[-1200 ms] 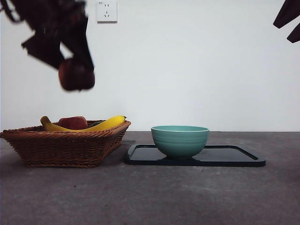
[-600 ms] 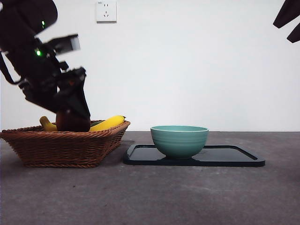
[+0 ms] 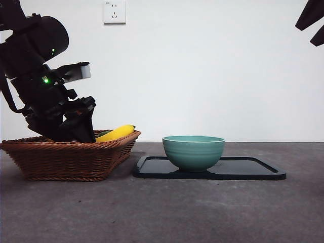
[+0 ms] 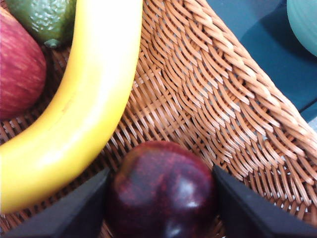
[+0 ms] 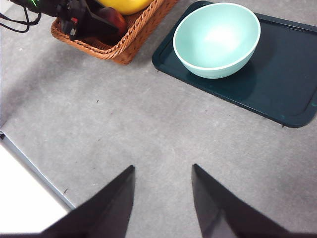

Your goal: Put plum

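Observation:
The plum, dark maroon and glossy, sits low in the wicker basket beside a yellow banana. My left gripper is opening around it, a black jaw at each side. In the front view this gripper reaches down into the basket, and the rim and the arm hide the plum. From the right wrist view the plum shows at the basket's near corner. My right gripper hangs open, high over bare table.
A red apple and a green avocado also lie in the basket. A teal bowl stands on a dark tray to the right of the basket. A wall socket is behind.
My left gripper has come down with the plum from well above the basket into it. The right arm has not moved.

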